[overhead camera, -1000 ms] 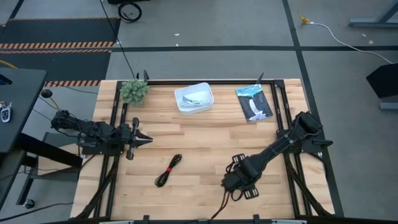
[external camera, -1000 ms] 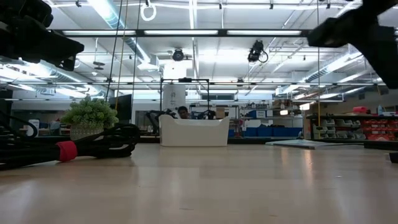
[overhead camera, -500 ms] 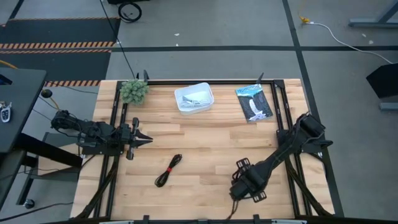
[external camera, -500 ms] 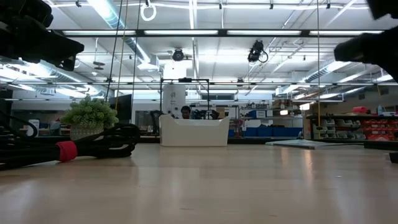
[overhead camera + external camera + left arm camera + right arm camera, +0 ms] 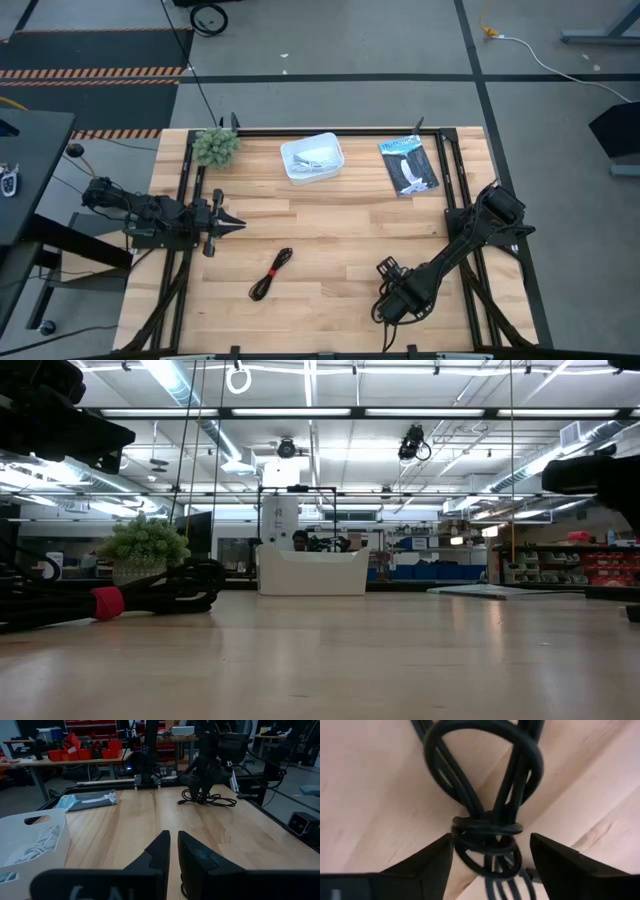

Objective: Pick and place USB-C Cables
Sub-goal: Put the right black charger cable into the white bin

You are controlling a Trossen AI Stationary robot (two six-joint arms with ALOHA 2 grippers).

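My right gripper hangs over the all-black cable near the table's near edge, pointing down. It is open, and its fingers stand on either side of the cable's wrapped middle without touching it. The left wrist view shows that cable lying flat under the right gripper. The black cable with the red tie lies flat on the wood left of centre and also shows in the low view. A white cable lies in the white bin. My left gripper waits shut at the left side.
The flat black-and-blue packet lies at the far right, and the green fuzzy ball sits at the far left corner. Black frame rails run along both table sides. Bare wood lies between the two cables and the bin.
My right gripper has moved a little toward the table's near right and come lower, down over the all-black cable. Of the two cables on the table, only the red-tied one has kept its place.
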